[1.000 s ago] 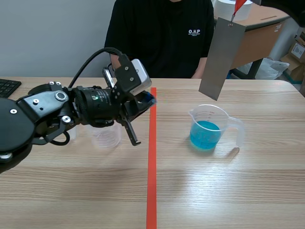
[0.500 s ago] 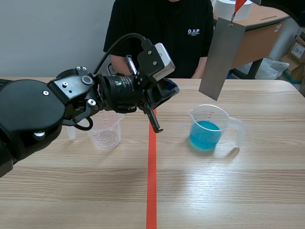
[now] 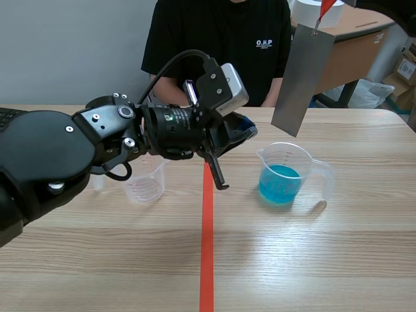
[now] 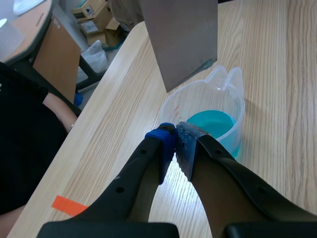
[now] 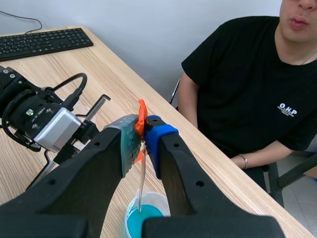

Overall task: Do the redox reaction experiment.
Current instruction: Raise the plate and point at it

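beaker of blue liquid (image 3: 286,174), empty beaker (image 3: 146,187), one metal sheet (image 3: 303,78)

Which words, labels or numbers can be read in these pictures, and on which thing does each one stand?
"O.H.P": white print on the chest of the person's black T-shirt.
Red scale marks on the measuring cup of blue liquid: too small to read.
Labels on the cardboard boxes in the background: too blurred to read.
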